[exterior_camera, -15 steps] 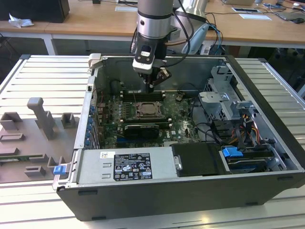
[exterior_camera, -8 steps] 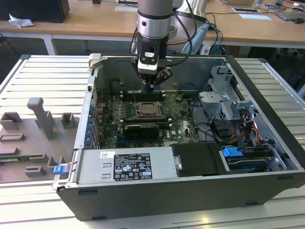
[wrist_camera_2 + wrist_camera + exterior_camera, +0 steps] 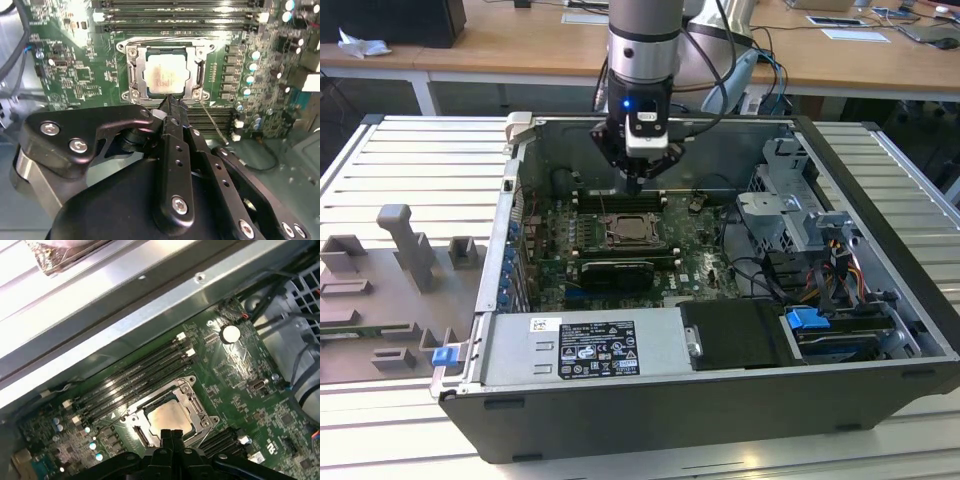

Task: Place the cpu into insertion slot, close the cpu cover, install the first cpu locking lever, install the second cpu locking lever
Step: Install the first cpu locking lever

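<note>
Claw point(image 3: 170, 101) pressed together, empty, tip just beside lowered cpu cover point(image 3: 198, 75), cpu point(image 3: 165, 75) seated within its window, green motherboard point(image 3: 75, 75)

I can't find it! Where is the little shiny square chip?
In both wrist views the small pale silvery square cpu sits in the metal-rimmed insertion slot on the green motherboard, right beyond the black gripper.

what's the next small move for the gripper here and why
Probably a short shift toward the thin lever angling away from the insertion slot, to press it down. The cpu is already seated with the cpu cover framing it, and the gripper is shut near that side.
</note>
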Motion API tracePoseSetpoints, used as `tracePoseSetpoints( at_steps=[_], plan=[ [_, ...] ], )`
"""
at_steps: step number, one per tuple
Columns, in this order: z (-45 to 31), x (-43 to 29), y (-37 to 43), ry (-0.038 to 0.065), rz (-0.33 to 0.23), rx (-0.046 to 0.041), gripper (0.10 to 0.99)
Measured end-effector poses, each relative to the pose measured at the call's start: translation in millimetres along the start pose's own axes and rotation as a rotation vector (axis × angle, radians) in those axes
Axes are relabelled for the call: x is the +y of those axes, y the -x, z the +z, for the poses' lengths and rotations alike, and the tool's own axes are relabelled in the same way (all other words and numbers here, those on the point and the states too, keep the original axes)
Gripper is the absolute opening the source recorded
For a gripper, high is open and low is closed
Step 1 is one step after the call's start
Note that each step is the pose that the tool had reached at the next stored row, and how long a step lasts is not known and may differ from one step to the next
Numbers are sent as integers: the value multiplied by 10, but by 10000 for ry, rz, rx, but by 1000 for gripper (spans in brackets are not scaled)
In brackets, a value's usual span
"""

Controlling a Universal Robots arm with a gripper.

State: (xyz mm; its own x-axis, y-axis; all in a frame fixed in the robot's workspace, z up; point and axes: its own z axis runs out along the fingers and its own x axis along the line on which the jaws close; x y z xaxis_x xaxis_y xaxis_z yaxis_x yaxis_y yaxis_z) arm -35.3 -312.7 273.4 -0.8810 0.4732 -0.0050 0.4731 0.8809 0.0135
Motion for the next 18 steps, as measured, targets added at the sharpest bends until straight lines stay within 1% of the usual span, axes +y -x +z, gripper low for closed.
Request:
tracePoseSetpoints(
  at_steps=[4,5,9,10,16,17,18],
  plan=[
    [2,0,0,3,-715,10,106],
    [2,0,0,4,-966,13,106],
    [2,0,0,8,-1559,21,106],
    [2,0,0,9,-1846,25,106],
    [5,0,0,15,-3082,42,106],
    [6,0,0,18,-3555,48,106],
    [6,0,0,18,-3774,52,106]
  ],
)
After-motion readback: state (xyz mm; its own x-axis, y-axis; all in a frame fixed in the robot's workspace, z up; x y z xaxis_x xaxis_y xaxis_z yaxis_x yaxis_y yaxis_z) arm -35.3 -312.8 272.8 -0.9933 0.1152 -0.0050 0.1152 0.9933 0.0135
